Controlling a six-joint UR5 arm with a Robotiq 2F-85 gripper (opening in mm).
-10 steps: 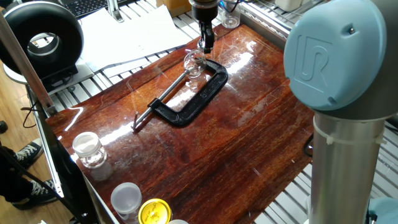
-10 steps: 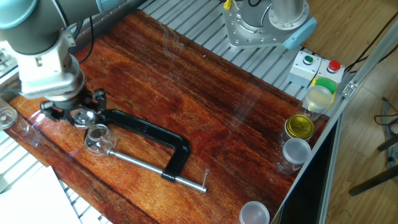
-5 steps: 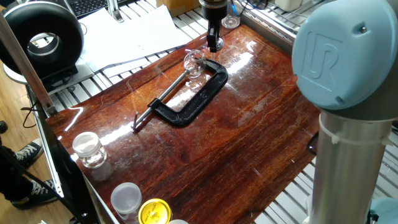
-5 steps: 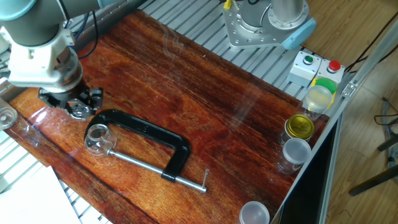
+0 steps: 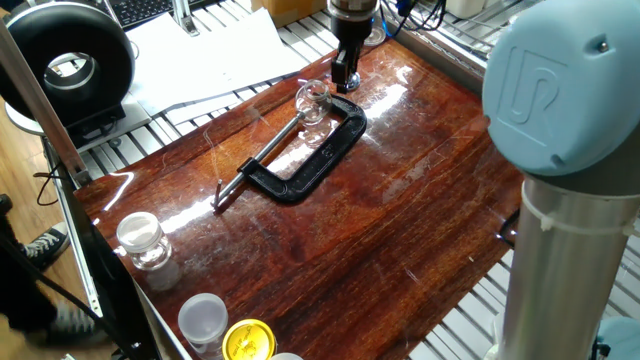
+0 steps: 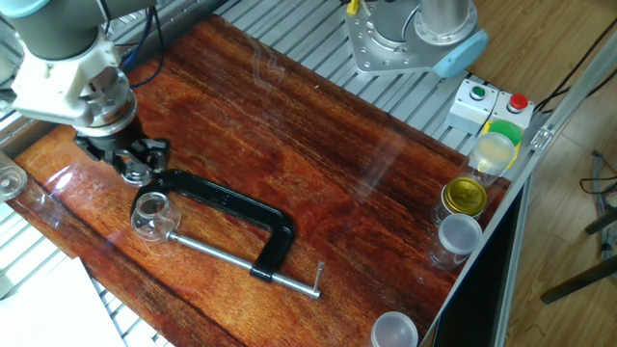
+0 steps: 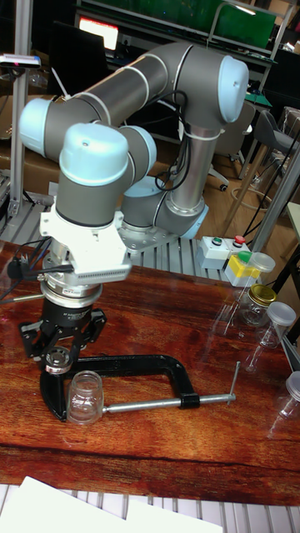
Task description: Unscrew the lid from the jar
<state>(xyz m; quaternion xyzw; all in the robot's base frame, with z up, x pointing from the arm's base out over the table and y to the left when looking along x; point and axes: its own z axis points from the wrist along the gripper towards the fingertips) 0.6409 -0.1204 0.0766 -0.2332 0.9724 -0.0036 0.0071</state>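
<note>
A small clear glass jar (image 7: 85,396) stands mouth-up in the grip of a black metal C-clamp (image 7: 142,361) that lies flat on a glossy red-brown wooden tabletop (image 7: 167,450). The jar is pressed between the tip of the clamp's silver screw rod and the clamp's closed end. The jar's mouth looks open, with no cap on it. The UR5 arm's black two-finger gripper (image 7: 57,360) hangs just beyond that same closed end of the clamp, a little above the wood. Its fingers are drawn in on a small round glassy lid (image 7: 57,361), which shows as a bright disc between them in the tall fixed view and less plainly from the other fixed view (image 6: 135,172). Seen from the tall fixed view, the jar sits just beside the gripper, lower and to its right, apart from it, with the clamp's curved end between the two. The jar's long axis runs upright, square to the screw rod that pins it, and the gripper points straight down, parallel to that axis. By this reading the lid is already free of the jar, and what remains is likely only to carry it clear of the clamp and set it on bare wood
</note>
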